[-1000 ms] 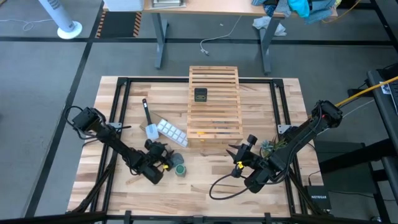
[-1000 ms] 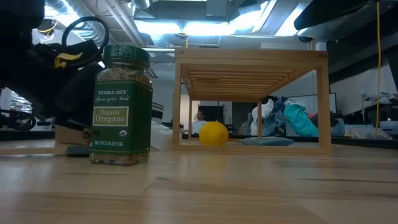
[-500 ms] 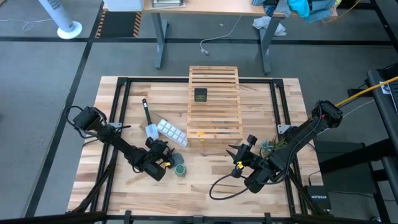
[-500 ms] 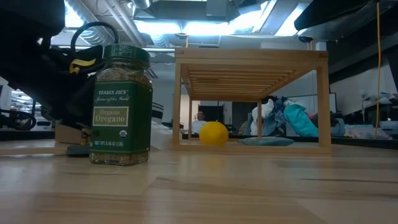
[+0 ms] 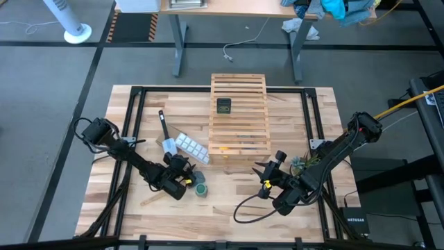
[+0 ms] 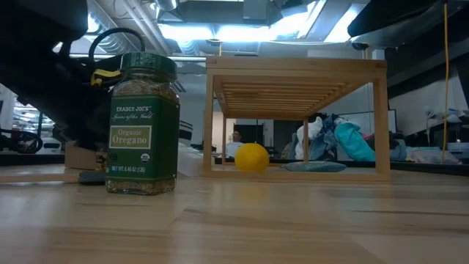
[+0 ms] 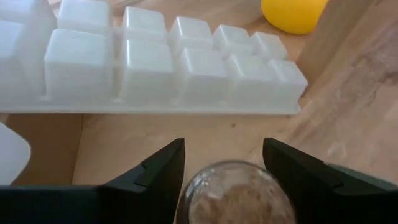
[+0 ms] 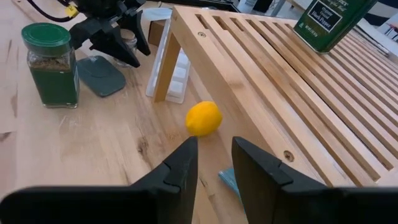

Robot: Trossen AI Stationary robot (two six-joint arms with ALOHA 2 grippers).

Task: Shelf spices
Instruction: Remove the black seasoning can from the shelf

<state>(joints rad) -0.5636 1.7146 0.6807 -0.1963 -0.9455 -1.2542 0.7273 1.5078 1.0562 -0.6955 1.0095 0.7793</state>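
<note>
While the left gripper (image 5: pixel 188 175) hangs at about 7 o'clock off the shelf (image 5: pixel 238 118), its fingers (image 7: pixel 155 180) are spread either side of the tiny clear jar (image 7: pixel 235 198), not clamped. Green jar (image 5: pixel 200 189) stands just at its 4 o'clock. Dark boxy jar (image 5: pixel 223 105) is already up on the shelf. Right gripper (image 5: pixel 267 176) idles at 5 o'clock, fingers apart.

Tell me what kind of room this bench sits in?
Probably a lab or workshop rather than a kitchen: smooth grey floor around the table, a height-adjustable desk behind it, and exposed ceiling ducts with strip lights overhead.
</note>
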